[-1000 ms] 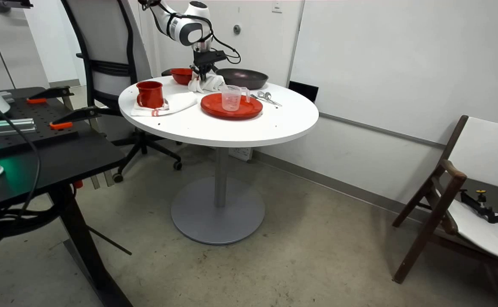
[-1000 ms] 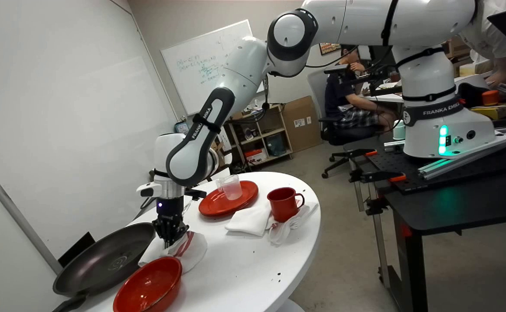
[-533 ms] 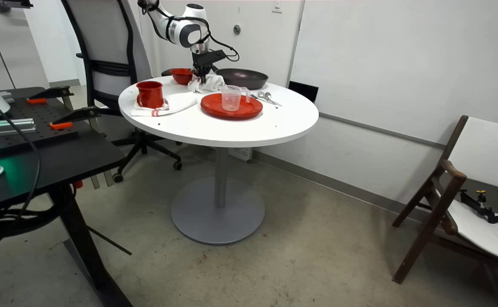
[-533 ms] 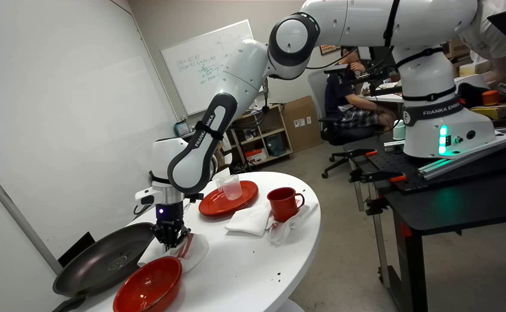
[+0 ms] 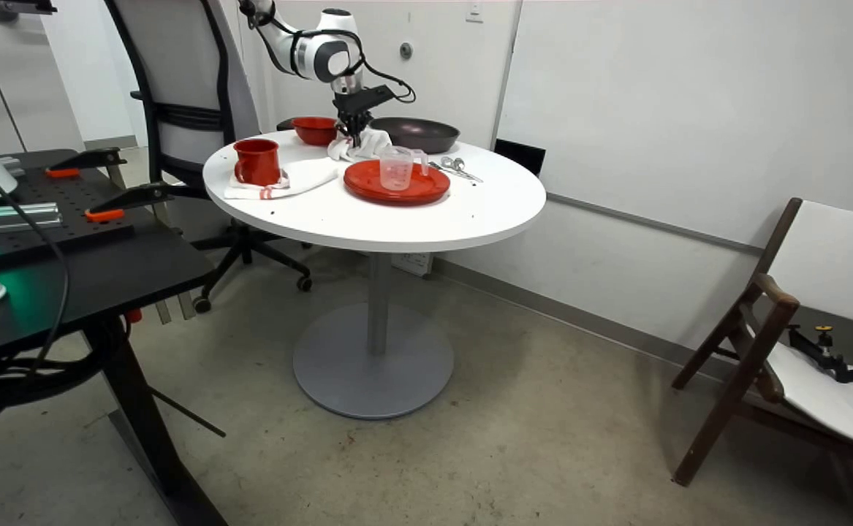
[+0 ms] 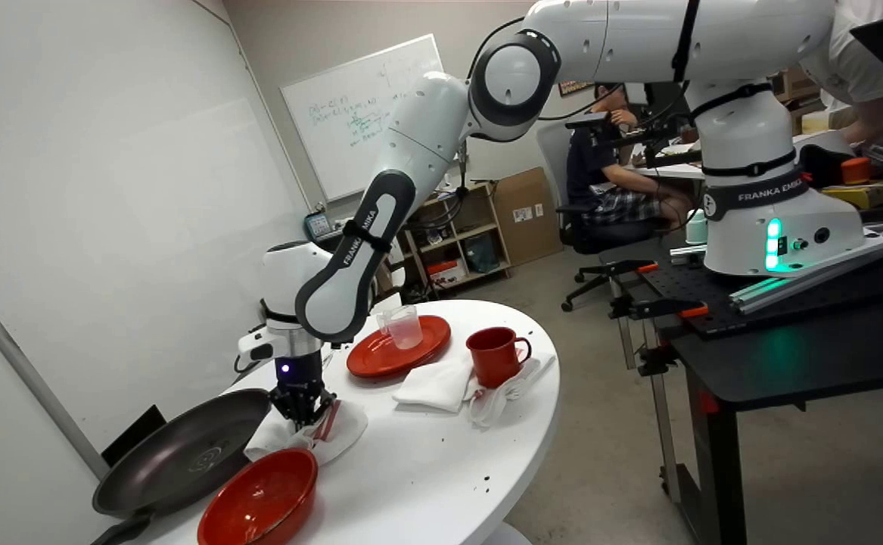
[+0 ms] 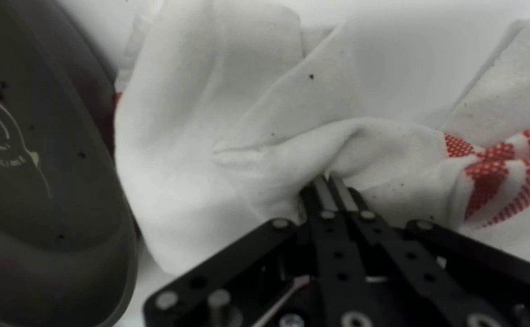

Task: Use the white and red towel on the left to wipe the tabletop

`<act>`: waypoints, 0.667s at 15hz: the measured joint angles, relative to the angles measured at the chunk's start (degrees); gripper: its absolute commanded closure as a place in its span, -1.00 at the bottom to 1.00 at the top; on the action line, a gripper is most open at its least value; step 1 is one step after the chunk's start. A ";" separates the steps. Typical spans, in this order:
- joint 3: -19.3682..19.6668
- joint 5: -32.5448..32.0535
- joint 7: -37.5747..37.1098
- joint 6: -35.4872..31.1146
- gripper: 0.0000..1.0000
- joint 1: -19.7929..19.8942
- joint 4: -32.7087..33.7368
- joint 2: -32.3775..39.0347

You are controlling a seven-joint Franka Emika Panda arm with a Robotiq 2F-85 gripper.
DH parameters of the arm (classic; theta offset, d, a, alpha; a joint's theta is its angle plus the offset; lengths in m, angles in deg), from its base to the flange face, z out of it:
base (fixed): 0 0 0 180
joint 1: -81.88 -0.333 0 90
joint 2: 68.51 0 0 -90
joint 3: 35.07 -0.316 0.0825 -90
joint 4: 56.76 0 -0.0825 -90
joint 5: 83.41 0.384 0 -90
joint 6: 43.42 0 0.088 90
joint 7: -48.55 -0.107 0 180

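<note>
The white towel with red stripes lies bunched on the round white tabletop [image 5: 338, 223]. It shows in both exterior views [image 5: 340, 151] [image 6: 346, 430] and fills much of the wrist view [image 7: 192, 150]. My gripper points down onto it in both exterior views [image 5: 357, 142] [image 6: 305, 425]. In the wrist view the gripper [image 7: 330, 179] has its fingers nearly together, pinching a fold of the towel. The very tips are hidden in the cloth. Small dark specks lie on the towel and the tabletop, which also shows in an exterior view [image 6: 418, 477].
A dark pan [image 6: 184, 454] and a red bowl [image 6: 259, 496] stand close beside the towel. A red plate [image 5: 430, 191] holds a clear measuring cup [image 5: 395, 169]. Metal utensils [image 5: 458, 168] lie behind it. A red mug [image 5: 258, 162] stands on a folded white cloth [image 5: 309, 175] with red stripes.
My gripper and the towel have shifted slightly away from the red bowl, to the right in both exterior views. More of the bowl shows. The gripper stays shut on the towel.
</note>
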 measured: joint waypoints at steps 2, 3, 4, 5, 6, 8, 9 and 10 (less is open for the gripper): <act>1.29 -0.01 0.00 0.53 0.99 0.01 0.83 0.43; 1.97 -0.01 -0.01 0.80 0.99 0.04 1.11 0.55; 2.67 -0.01 -0.03 1.18 0.99 0.08 1.50 0.67; 3.27 -0.01 -0.08 1.52 0.99 0.14 1.83 0.77; 3.82 -0.01 -0.19 1.89 0.99 0.18 2.24 0.91; 4.73 -0.01 -0.50 2.53 0.99 0.25 2.92 1.14; 5.12 -0.01 -0.71 2.77 0.99 0.26 3.27 1.29; 5.45 -0.01 -0.98 3.01 0.99 0.27 3.66 1.48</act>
